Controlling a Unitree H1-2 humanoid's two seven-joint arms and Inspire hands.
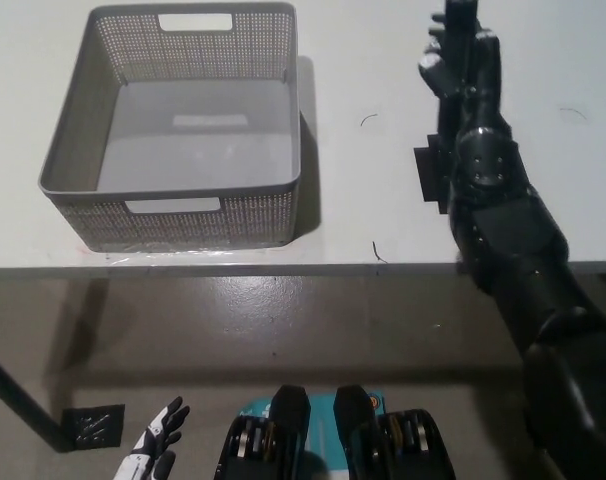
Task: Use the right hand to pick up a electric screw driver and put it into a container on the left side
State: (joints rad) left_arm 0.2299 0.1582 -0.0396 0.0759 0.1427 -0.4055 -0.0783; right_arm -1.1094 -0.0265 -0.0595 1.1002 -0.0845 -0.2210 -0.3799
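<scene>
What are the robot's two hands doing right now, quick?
Left hand: open, holding nothing, resting low at the bottom left.
Right hand: shut on the screwdriver, raised over the table.
</scene>
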